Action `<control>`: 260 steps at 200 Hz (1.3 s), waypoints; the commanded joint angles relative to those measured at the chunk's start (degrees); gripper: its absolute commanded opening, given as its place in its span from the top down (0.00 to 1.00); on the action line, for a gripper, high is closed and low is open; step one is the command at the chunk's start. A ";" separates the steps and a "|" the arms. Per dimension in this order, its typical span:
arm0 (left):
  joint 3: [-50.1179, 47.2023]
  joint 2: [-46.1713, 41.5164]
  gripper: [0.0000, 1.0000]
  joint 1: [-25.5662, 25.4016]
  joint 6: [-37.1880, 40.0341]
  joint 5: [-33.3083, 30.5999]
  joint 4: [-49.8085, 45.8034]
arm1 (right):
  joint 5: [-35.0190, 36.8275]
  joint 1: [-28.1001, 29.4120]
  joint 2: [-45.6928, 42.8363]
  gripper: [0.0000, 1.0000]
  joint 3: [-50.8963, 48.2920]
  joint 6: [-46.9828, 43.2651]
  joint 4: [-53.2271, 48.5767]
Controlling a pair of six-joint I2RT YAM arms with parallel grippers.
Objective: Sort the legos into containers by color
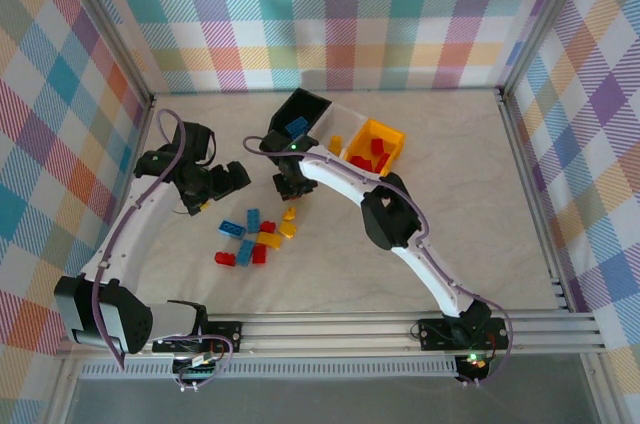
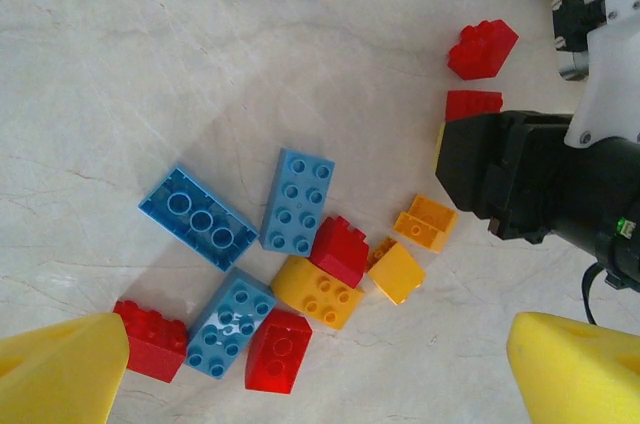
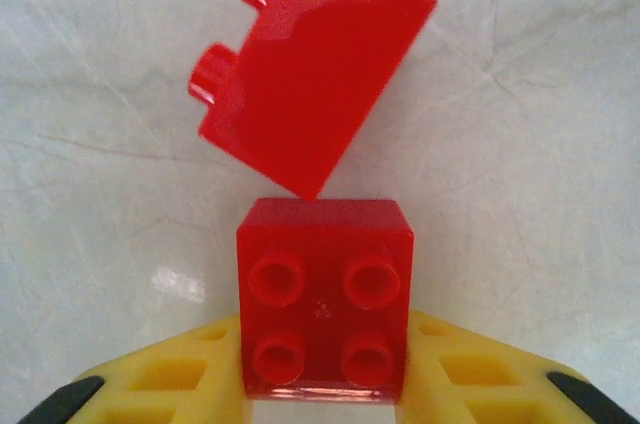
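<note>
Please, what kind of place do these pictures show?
Probably a robot test booth, not a home or factory: plaid cloth walls enclose a marble-patterned table, and the left arm and right arm are bolted to an aluminium rail at its edge.

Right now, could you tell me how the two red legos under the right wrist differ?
The square red brick shows four studs to the camera; the tilted red brick lies on its side, two studs pointing left. The square red brick sits between the fingers of the right gripper; the tilted red brick lies free beyond them. Both are red.
</note>
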 commanded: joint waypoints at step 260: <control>36.66 52.57 0.22 -10.19 16.60 0.42 3.47 | -4.66 -24.87 -22.58 0.65 -22.99 1.42 4.21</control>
